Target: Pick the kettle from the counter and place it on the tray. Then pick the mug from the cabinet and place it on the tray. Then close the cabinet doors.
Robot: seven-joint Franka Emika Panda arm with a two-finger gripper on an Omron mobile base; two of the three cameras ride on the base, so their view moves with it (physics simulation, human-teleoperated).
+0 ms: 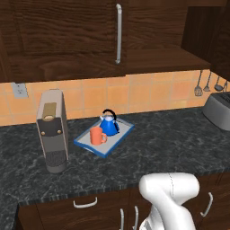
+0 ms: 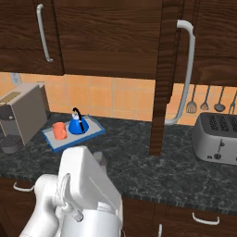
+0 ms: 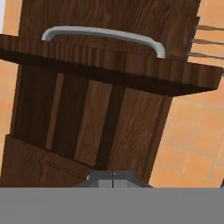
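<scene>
Gripper jaws shut tight, holding nothing, close to edge of right cabinet door, which stands ajar, edge-on w/ silver bar handle. Bare counter stretch between arm and tray. Further back, kettle & mug sit on tray, side by side, coffee machine just left. Left door closed. Toaster far right.

The toaster is cut off by the right edge of the left base view. The coffee machine runs past the left edge of the right base view. The hanging utensils include a slotted spatula, and the open cabinet door hides the wall behind it.
</scene>
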